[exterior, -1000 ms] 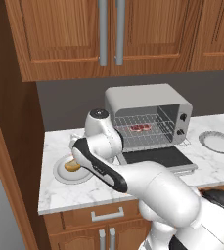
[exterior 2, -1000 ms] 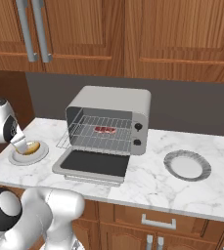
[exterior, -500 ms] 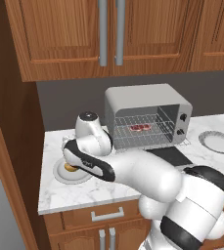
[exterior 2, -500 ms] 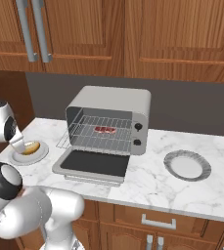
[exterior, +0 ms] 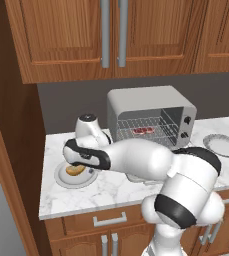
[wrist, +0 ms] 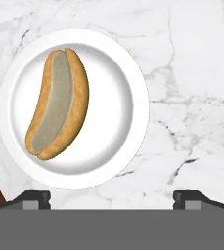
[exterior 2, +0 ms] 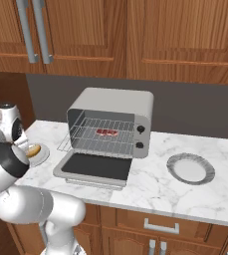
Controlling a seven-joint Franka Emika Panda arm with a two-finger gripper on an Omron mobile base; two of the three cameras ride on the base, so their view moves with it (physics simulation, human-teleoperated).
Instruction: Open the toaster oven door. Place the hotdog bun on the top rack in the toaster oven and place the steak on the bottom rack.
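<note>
White plate point(wrist: 128, 97) holds hotdog bun point(wrist: 58, 103) | pincer point(wrist: 111, 197) spread apart above | counter point(wrist: 191, 97) bare nearby

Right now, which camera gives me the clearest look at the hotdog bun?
The hand view: the hotdog bun lies whole and unobstructed on its white plate, seen from straight above, pale split facing the camera. In the left base view the arm covers part of the bun; in the right base view it is a small tan shape at the plate's edge.
</note>
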